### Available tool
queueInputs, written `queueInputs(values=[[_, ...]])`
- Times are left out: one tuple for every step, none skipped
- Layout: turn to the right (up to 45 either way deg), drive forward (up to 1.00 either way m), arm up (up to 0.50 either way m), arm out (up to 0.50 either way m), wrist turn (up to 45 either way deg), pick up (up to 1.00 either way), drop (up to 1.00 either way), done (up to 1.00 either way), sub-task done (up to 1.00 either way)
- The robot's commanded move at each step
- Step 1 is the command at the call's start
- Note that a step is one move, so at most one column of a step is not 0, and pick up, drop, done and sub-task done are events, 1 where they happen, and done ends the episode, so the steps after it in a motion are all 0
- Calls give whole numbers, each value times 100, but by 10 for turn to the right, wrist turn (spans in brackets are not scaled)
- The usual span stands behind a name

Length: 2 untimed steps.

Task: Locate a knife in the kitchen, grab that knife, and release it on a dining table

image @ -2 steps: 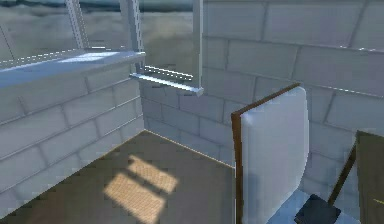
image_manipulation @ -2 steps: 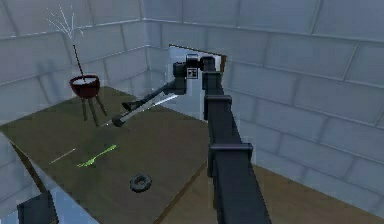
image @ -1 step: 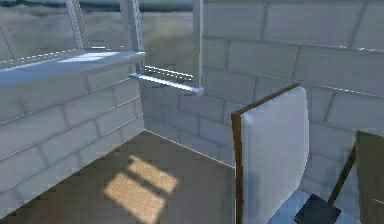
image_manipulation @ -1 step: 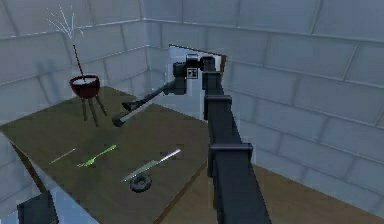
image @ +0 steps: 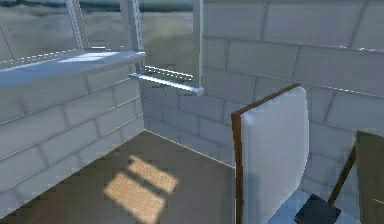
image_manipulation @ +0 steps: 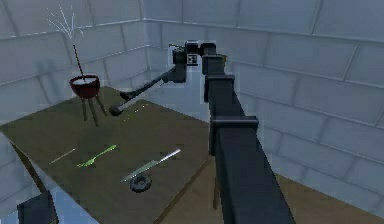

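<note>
- My landmark is the red bowl [image_manipulation: 83,84] on its thin-legged stand, toward the far left of the tabletop [image_manipulation: 40,135].
- On the near side of the red bowl, a thin pale sliver [image_manipulation: 62,155] and a green utensil [image_manipulation: 97,155] lie flat. Both are too small to name.
- Just right of the red bowl is my gripper [image_manipulation: 121,107], its fingers slanting down toward the tabletop. With the tabletop behind the tips, I cannot tell whether it holds anything.
- Farther right of the red bowl, and well to its near side, lies a long pale-bladed thing that I take for the knife [image_manipulation: 157,163]. It lies flat and apart from the gripper, with a dark ring [image_manipulation: 140,183] just beside its near end.
- Its long axis runs near-left to far-right, roughly along the fingers' slant. It lies back toward me from the gripper, so I judge that reaching it means drawing the arm [image_manipulation: 235,150] in.
- I can read no brand, label or writing on anything.
</note>
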Motion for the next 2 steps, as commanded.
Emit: queueInputs(values=[[0, 0, 0, -8, 0, 0, 0, 0, 0], [0, 0, 0, 0, 0, 0, 0, 100, 0]])
